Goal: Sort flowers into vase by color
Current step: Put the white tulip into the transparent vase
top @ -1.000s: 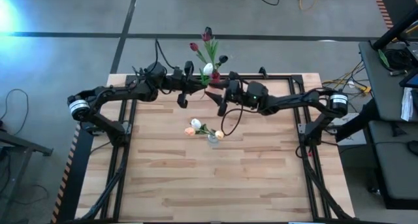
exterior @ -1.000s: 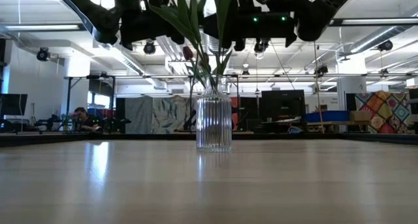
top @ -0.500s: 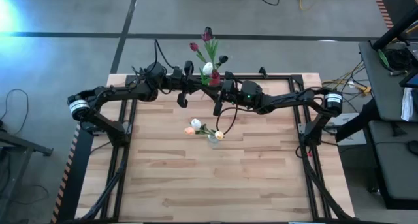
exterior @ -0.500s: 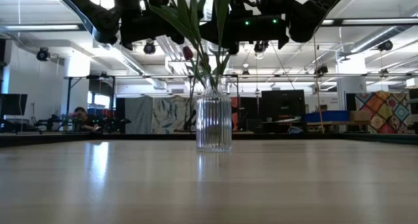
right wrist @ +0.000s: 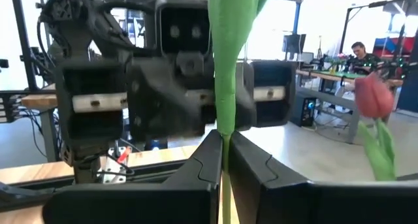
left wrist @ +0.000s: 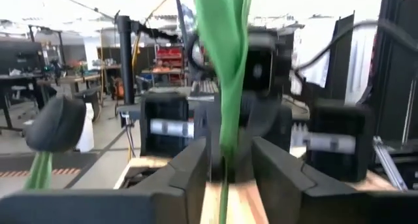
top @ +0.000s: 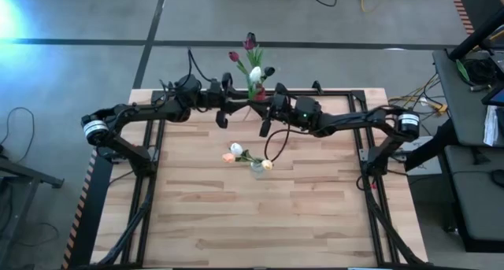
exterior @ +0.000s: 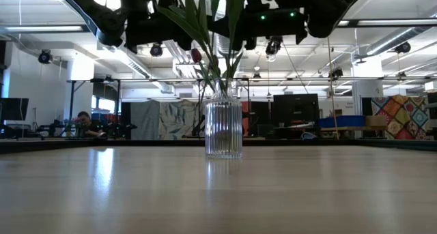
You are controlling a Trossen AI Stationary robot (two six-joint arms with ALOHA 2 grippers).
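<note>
A ribbed glass vase (exterior: 224, 129) stands mid-table and also shows in the high view (top: 257, 168). It holds green stems with peach and white heads (top: 233, 152). At the far edge, tulips with maroon heads (top: 250, 41) and a white head (top: 254, 73) rise between my two grippers. The grippers face each other, high above the table. My right gripper (right wrist: 224, 165) is shut on an upright green stem (right wrist: 225, 87). My left gripper (left wrist: 230, 175) is slightly open, with a finger on either side of a green stem (left wrist: 227, 119). The stems' lower ends are hidden. My right gripper pinches the green stem (right wrist: 225, 140) between its two fingers. The fingers come level from the table's right side and lie across the stem. The stem stands upright and runs above and below the fingers. Which head belongs to it I cannot tell.
A red tulip head (right wrist: 373, 93) stands beside my right gripper. The dark frame rails (top: 331, 91) run along the table's far edge and sides. Bare wood (top: 260, 223) lies in front of the vase. A person (exterior: 83, 121) sits far off in the room.
My right gripper has moved a little toward my left gripper and back, and has risen slightly. The white tulip head has shifted a little toward the far edge. My left arm has kept still.
</note>
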